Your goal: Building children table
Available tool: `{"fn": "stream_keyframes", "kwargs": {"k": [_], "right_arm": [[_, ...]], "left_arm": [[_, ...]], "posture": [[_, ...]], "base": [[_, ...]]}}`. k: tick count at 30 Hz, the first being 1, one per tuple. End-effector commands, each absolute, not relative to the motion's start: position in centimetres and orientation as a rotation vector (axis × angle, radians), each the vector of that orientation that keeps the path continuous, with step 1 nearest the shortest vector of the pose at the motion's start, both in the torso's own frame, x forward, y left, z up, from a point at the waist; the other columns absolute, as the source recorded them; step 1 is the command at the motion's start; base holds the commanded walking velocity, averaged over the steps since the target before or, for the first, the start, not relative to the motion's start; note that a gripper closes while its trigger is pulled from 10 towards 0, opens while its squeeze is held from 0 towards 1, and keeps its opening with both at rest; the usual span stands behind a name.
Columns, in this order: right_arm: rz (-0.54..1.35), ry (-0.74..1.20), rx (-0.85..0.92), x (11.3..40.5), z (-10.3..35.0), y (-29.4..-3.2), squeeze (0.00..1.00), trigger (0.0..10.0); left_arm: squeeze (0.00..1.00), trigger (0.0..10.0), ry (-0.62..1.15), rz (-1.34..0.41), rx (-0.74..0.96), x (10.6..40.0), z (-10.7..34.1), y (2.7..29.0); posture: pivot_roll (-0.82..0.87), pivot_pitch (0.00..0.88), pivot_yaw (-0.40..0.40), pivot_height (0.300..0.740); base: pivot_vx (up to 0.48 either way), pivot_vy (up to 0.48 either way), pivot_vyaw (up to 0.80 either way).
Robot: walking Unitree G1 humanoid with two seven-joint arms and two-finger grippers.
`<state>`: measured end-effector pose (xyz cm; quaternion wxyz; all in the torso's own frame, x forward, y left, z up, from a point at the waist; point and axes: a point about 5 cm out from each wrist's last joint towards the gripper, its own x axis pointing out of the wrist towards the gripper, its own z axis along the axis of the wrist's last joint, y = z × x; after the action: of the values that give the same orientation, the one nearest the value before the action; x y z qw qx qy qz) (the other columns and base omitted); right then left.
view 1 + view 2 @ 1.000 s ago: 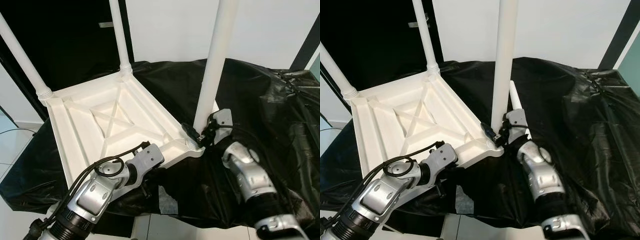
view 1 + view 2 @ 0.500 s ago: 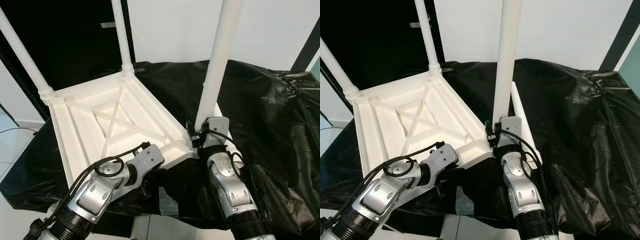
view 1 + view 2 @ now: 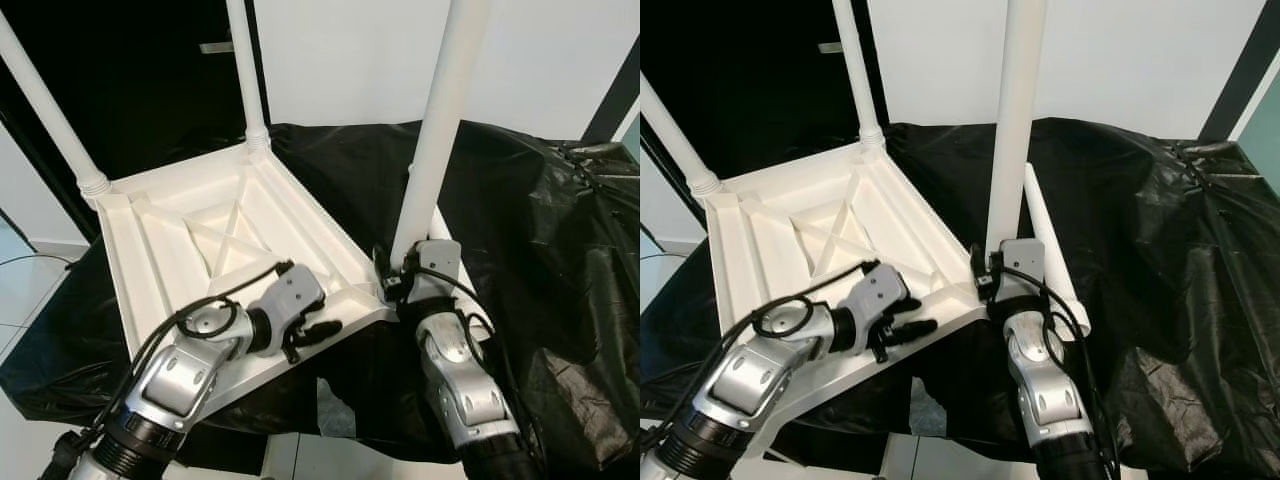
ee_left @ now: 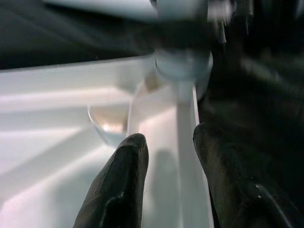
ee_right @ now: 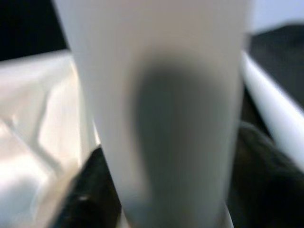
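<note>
Two claws work: right claw [image 3: 985, 272] grips leg [image 3: 1015, 130]; left claw [image 3: 325, 328] (fingers apart) straddles tabletop [image 3: 190, 250] edge.

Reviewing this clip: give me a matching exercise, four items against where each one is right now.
Items:
1. left pincer
2. right pincer
3. loose white leg
4. black sheet

Places:
A. lying flat beside the upturned tabletop
B. at the near rim of the upturned tabletop
C. spread under everything
D. around the base of the near upright leg

Pairs: 1-B, 2-D, 3-A, 4-C
</note>
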<state>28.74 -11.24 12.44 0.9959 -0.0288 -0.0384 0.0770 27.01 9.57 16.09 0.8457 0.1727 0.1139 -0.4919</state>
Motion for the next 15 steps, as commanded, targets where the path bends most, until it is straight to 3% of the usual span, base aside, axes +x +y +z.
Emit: {"fn": "stream_keyframes", "kwargs": {"k": [1,6,7,8,9,10,15], "right_arm": [[0.151,-0.051,-0.05,28.7,12.0,-11.7,1.0,10.0],[0.213,-0.082,-0.02,28.8,12.5,-13.2,1.0,10.0],[0.262,-0.087,-0.004,28.8,12.6,-13.6,0.57,10.0],[0.294,-0.09,0.007,28.8,12.8,-13.9,0.29,10.0],[0.294,-0.09,0.007,28.8,12.8,-13.9,0.29,10.0],[0.361,-0.086,0.005,28.8,12.9,-14.3,0.0,10.0],[0.499,-0.082,-0.045,29.6,13.4,-15.7,0.0,10.0]], "left_arm": [[0.0,10.0,0.239,-1.052,0.345,27.0,16.4,9.6],[0.0,10.0,0.195,-1.018,0.327,27.2,16.8,9.8],[0.0,10.0,0.182,-0.995,0.323,27.4,16.7,9.8],[0.0,10.0,0.174,-0.98,0.32,27.5,16.7,9.8],[0.0,10.0,0.174,-0.98,0.32,27.5,16.7,9.8],[0.0,10.0,0.161,-0.961,0.315,27.6,16.7,9.7],[0.0,10.0,0.166,-0.925,0.274,27.9,16.6,9.5]], "posture": [[0.04,0.0,0.006,0.74],[0.04,0.0,-0.001,0.74],[0.04,0.0,-0.002,0.74],[0.04,0.0,-0.002,0.74],[0.04,0.0,-0.002,0.74],[0.04,0.0,-0.002,0.74],[0.04,0.0,-0.002,0.74]], "base": [[0.0,0.0,0.0],[0.0,0.0,0.0],[0.0,0.0,0.0],[0.0,0.0,0.0],[0.0,0.0,0.0],[0.0,0.0,0.0],[0.0,0.0,0.0]]}}
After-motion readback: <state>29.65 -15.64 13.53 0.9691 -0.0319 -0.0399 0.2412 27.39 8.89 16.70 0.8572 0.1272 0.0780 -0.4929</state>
